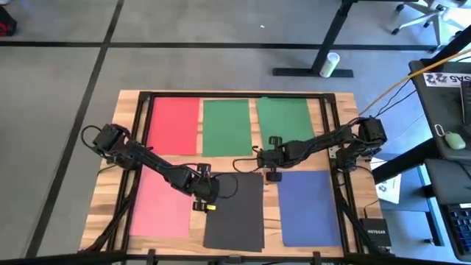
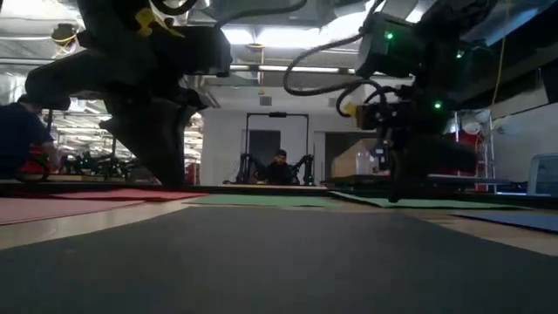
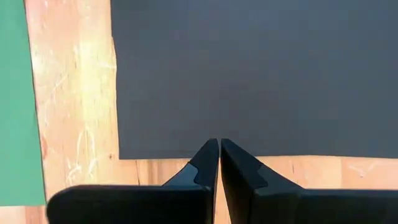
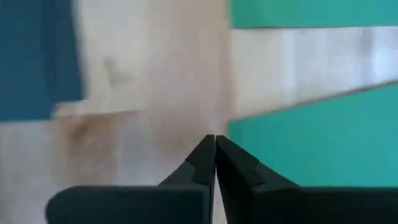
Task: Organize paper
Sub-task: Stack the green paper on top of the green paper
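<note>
Wooden table point(image 1: 338, 221), black-framed, on a grey floor; six coloured sheets laid flat in two rows, none overlapping. Far row, left to right: red sheet point(image 1: 175, 125), first green sheet point(image 1: 227, 126), second green sheet point(image 1: 285, 120), the last slightly skewed. Near row, left to right: pink sheet point(image 1: 158, 207), dark grey sheet point(image 1: 235, 213), blue sheet point(image 1: 310, 208). Left gripper point(image 1: 208, 197) over the dark grey sheet's left far corner, fingers pressed together, nothing between them; its wrist view shows the tips above bare wood at that sheet's edge. Right gripper point(image 1: 273, 158) at the gap between the two green sheets, near the blue sheet's far edge, fingers likewise closed and empty. Background: seated person point(image 2: 280, 167) beyond the table.
</note>
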Tool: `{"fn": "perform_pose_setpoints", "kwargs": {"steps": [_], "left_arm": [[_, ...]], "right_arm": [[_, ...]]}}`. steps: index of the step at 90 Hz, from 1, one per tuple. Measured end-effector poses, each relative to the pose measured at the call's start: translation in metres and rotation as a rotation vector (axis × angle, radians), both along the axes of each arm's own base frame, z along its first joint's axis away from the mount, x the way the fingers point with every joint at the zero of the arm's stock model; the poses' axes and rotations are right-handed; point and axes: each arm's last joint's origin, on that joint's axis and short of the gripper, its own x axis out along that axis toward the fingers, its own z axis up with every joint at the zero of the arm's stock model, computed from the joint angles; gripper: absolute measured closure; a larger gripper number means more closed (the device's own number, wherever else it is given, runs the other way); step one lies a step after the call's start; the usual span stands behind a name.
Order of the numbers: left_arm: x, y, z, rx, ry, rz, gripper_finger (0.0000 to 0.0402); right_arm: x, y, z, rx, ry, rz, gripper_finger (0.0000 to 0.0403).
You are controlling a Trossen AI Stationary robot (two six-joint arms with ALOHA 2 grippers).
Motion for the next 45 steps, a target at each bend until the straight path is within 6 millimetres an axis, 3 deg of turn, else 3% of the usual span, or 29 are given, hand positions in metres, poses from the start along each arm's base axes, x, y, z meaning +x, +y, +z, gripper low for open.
{"fn": "perform_pose_setpoints", "kwargs": {"steps": [31, 45], "left_arm": [[0.0, 0.0, 0.0, 0.0, 0.001, 0.0, 0.0402], [0.0, 0.0, 0.0, 0.0, 0.0, 0.0, 0.0402]], "right_arm": [[-0.002, -0.001, -0.004, -0.042, -0.012, -0.006, 0.0257], [-0.006, -0.01, -0.01, -0.042, -0.022, -0.04, 0.0219]]}}
